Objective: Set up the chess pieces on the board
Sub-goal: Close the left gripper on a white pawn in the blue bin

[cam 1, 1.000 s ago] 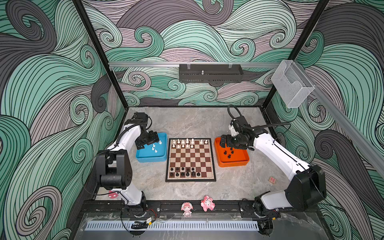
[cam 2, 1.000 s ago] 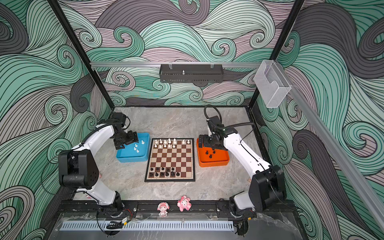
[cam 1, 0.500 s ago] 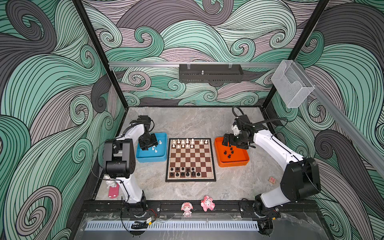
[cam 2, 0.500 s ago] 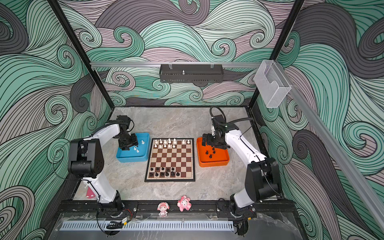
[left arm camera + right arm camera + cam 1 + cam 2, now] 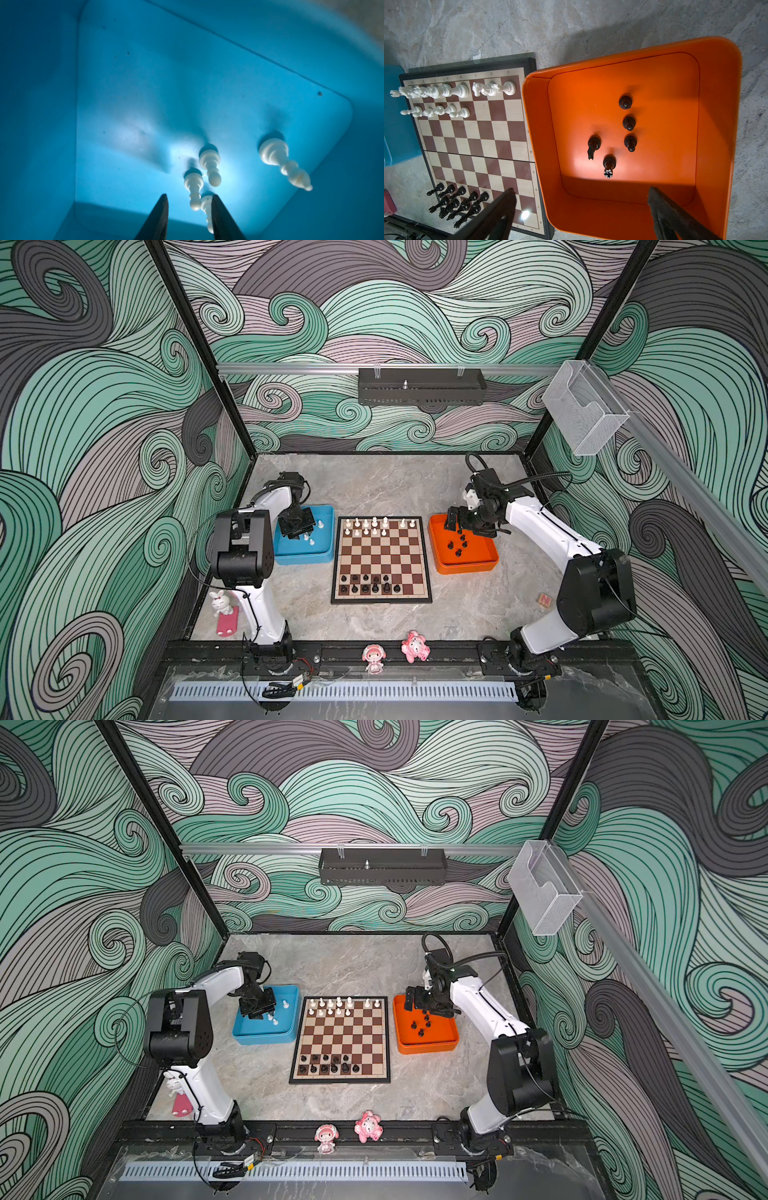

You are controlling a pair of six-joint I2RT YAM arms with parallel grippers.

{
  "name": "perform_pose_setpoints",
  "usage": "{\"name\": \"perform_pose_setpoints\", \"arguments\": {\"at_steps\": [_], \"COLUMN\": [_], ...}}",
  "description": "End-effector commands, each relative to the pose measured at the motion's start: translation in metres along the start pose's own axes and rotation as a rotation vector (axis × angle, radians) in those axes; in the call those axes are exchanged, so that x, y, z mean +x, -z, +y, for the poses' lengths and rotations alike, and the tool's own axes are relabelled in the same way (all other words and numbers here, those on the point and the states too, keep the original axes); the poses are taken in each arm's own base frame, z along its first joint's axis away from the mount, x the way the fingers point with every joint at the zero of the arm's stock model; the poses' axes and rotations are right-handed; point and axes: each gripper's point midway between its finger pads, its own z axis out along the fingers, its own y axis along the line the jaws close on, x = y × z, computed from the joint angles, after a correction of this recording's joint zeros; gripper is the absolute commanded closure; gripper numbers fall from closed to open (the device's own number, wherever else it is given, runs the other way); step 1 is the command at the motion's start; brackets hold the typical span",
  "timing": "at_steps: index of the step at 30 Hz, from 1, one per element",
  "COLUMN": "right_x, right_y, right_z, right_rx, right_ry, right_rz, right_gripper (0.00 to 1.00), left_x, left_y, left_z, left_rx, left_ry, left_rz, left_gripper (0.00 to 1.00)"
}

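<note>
The board (image 5: 382, 560) lies mid-table, with white chess pieces (image 5: 374, 526) in its far rows and black ones (image 5: 370, 585) in its near rows. My left gripper (image 5: 189, 196) is down inside the blue tray (image 5: 303, 560). Its jaws are narrowed but still apart. A white pawn (image 5: 205, 209) lies against one finger (image 5: 220, 218), with a gap to the other finger. Two more pawns and a white bishop (image 5: 278, 158) stand nearby. My right gripper (image 5: 581, 190) hangs wide open and holds nothing over the orange tray (image 5: 716, 124), where several black pieces (image 5: 629, 122) stand.
Two pink figurines (image 5: 374, 657) (image 5: 414, 646) sit on the front rail. A white bunny toy (image 5: 220, 603) stands by the left arm's base. A small wooden block (image 5: 543, 599) lies near the right arm. The trays flank the board closely.
My left gripper has dropped into the blue tray and its jaws have narrowed around a white pawn. My right gripper has shifted a little over the orange tray and stays open.
</note>
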Motion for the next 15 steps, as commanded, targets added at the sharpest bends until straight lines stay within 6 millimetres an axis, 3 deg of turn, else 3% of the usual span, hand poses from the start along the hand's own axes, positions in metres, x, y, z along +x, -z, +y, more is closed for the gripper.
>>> {"name": "perform_pose_setpoints", "arguments": {"at_steps": [1, 15], "right_x": [-0.0061, -0.0037], "right_y": [0.0017, -0.0020], "right_z": [0.0024, -0.0001], "right_rx": [-0.012, -0.009], "right_ry": [0.009, 0.003], "right_rz": [-0.002, 0.008], "right_gripper": [0.01, 0.01], "left_x": [-0.0124, -0.0070], "left_y": [0.0026, -0.0046], "left_z": [0.0004, -0.0017], "left_rx": [-0.013, -0.018], "left_ry": [0.001, -0.017], "left_rz": [-0.024, -0.003], "left_gripper": [0.64, 0.70]}}
